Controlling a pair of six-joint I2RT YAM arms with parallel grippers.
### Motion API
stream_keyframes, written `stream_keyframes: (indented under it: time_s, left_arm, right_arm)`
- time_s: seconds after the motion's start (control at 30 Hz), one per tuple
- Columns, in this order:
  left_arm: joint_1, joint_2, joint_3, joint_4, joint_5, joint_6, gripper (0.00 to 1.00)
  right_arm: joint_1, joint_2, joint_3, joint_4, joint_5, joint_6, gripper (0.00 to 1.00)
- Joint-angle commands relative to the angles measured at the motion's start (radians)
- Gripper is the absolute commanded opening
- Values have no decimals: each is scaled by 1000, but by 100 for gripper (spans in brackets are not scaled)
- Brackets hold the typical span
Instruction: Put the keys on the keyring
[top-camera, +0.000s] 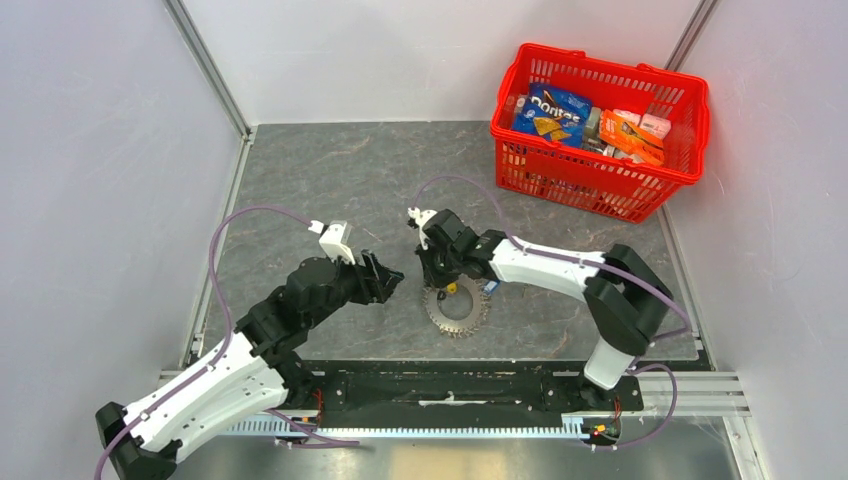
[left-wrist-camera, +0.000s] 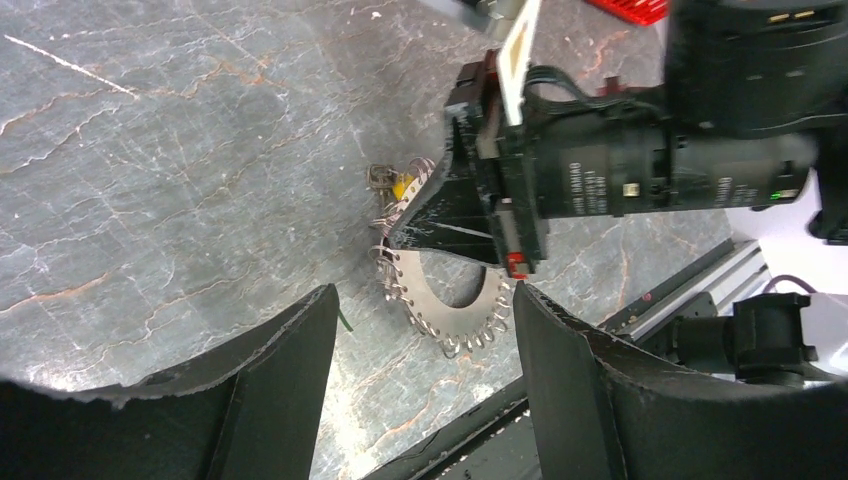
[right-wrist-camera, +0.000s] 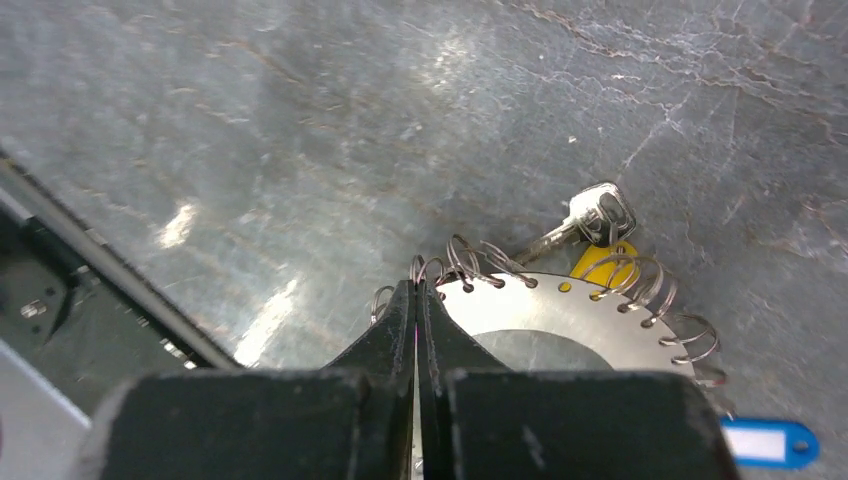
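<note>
Closest up, black fingers (right-wrist-camera: 390, 345) of the right gripper (right-wrist-camera: 416, 290), pressed tight together right at the rim of the keyring (right-wrist-camera: 540, 310), among its little wire loops (right-wrist-camera: 470, 262). Maybe pinching one thin loop, maybe nothing; too hard to tell. Just beside the keyring's rim, a silver key (right-wrist-camera: 600, 212) over a yellow tag (right-wrist-camera: 603, 265), and a blue tag (right-wrist-camera: 770, 443) near the rim too. Near the keyring, not touching it, left gripper (top-camera: 388, 280) with fingers spread wide, holding nothing. Best way now: keep the keyring still, pull only one loop open, then slide the key's hole on slowly. Go gently, to avoid bending the wire or flicking the key away.
</note>
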Motion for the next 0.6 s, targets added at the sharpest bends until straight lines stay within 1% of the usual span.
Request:
stream_keyframes:
  time_s: [0.0, 0.3, 0.33, 0.57]
  left_arm:
    - [5, -49, 15, 19, 33, 16, 72]
    - [5, -105, 31, 69, 143, -1, 73]
    - [5, -109, 34, 80, 183, 0, 73]
    - [6, -143, 35, 184, 344, 22, 73]
  right_arm:
    - [12, -160, 18, -31, -28, -23, 0]
    - [12, -377, -6, -103, -174, -61, 0]
    - [12, -400, -3, -118, -188, -68, 0]
    - [12, -536, 13, -187, -324, -91, 0]
